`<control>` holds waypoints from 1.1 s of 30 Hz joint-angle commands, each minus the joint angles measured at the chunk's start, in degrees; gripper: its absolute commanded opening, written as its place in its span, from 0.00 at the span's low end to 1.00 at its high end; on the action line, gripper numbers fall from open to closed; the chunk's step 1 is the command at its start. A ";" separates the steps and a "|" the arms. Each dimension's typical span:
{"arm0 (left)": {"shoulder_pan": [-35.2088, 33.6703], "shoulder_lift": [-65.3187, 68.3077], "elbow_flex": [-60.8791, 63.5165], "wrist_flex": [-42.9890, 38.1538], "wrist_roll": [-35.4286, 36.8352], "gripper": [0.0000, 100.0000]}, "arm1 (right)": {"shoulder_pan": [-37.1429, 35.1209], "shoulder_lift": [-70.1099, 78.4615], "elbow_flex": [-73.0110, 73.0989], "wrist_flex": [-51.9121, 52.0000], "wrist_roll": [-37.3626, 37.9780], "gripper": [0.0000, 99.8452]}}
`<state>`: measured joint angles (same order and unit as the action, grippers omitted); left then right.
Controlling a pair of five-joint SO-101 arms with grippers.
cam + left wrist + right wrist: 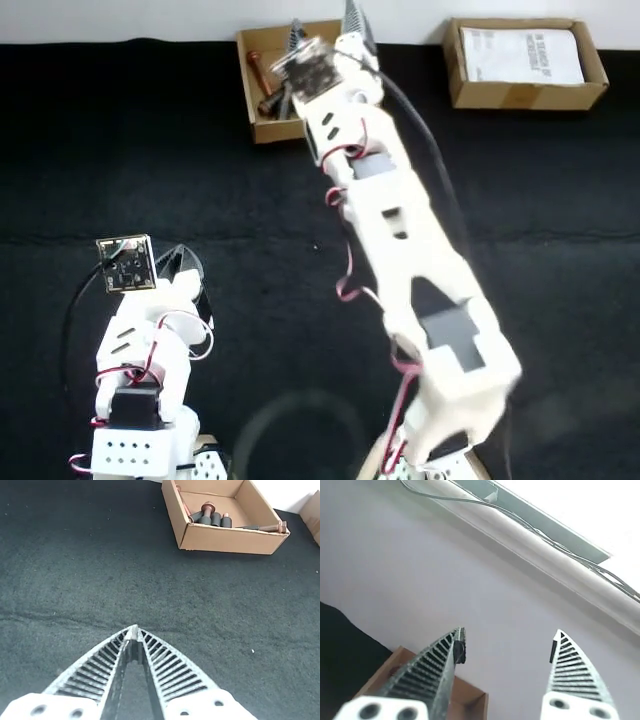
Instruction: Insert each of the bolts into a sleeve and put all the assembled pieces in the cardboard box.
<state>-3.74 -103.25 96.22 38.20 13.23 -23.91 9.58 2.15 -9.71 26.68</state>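
Judging from what lies in the cardboard box (230, 539), you look close to the end of this job. Several bolts (208, 506) stand or lean together in its near left corner, each pushed through one of the sleeves (216, 519). One long bolt (265, 528) lies flat along the near wall, and you cannot tell from here whether it carries a sleeve. Every bolt and sleeve that shows is inside that box, so what is left is probably only a check of that last piece.

Your right gripper (509, 641) hangs above the far rim of the box (272, 130), wide apart and holding nothing, pointing at the pale wall (395, 555) behind. Your left gripper (132, 631) sits low over the tabletop (100, 570), well apart from the box, with its tips pressed together on nothing.

The bolts are copper-coloured metal with flanged round heads. The sleeves are short dark cylinders, matt, likely rubber or plastic. The box is plain brown corrugated card, open-topped with low walls. The tabletop wears a black cloth with a fine felt-like grain. Both grippers have dark grey plastic fingers, triangular and ribbed. A second box (470, 95) of the same card holds a sheet of paper (520, 55).
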 commanded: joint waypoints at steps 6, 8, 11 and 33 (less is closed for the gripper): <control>7.87 -0.22 0.92 6.59 -0.44 0.01 | 0.57 -25.27 7.96 33.27 -3.69 0.25; 7.87 -0.13 0.92 6.59 -0.44 0.01 | 0.31 -29.76 9.45 39.96 -3.69 0.25; 7.78 -0.13 0.92 6.77 -0.35 0.01 | -1.71 -36.70 12.26 51.56 -3.78 0.25; -1.27 -0.13 0.92 15.74 -0.26 0.01 | 17.63 -86.46 64.92 75.12 -28.31 0.25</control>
<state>-4.26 -103.25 96.22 53.76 13.14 -12.40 -71.30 56.31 65.45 -1.10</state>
